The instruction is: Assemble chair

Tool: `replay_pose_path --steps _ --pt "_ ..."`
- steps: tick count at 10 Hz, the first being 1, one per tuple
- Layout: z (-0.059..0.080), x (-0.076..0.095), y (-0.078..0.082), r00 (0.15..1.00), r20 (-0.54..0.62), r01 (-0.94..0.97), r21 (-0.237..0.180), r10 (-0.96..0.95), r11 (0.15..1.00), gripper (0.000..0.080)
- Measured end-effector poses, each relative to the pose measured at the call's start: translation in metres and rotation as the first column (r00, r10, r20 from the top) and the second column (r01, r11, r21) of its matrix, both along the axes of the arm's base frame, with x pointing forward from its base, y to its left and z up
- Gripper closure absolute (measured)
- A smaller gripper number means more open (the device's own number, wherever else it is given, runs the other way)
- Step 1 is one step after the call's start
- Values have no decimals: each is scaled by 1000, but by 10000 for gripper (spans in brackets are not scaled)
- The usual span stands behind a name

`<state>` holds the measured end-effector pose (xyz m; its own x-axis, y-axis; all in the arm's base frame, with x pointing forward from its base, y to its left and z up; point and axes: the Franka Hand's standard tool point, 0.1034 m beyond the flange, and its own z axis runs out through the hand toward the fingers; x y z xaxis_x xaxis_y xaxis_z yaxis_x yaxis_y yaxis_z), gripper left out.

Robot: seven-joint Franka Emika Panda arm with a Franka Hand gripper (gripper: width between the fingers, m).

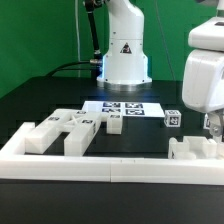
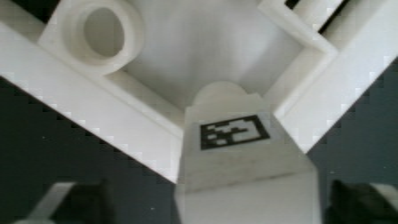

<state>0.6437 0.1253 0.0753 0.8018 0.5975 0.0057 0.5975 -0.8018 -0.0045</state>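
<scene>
Directly below the gripper (image 1: pixel 212 128), whose fingers (image 2: pixel 54 200) stand apart and grip nothing, sits a chair part (image 1: pixel 195 150). Its tagged block (image 2: pixel 231 135) lies between them. Loose parts (image 1: pixel 75 130) lie well apart from the gripper, near the marker board (image 1: pixel 125 108).

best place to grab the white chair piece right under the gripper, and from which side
Take the narrow tagged rib of the chair piece, coming straight down from above. In the wrist view it stands between the open gripper's fingers, with flat sides to close on; the sloping walls around it look too wide.
</scene>
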Motion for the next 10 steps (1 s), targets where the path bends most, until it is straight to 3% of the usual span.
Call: replay_pose_path --steps 1,2,3,4,7,10 --pt "0 0 0 1000 -1 3 0 -3 1000 407" --pt "-1 0 0 1000 -2 21 0 -21 1000 407" --pt "-1 -1 -1 1000 -3 21 0 -21 1000 511" --pt "-1 -1 0 999 -3 34 1 -34 999 511" --pt "-2 0 -3 942 -12 335 13 -335 942 510" --pt "-2 1 -3 804 -19 595 21 -595 803 509"
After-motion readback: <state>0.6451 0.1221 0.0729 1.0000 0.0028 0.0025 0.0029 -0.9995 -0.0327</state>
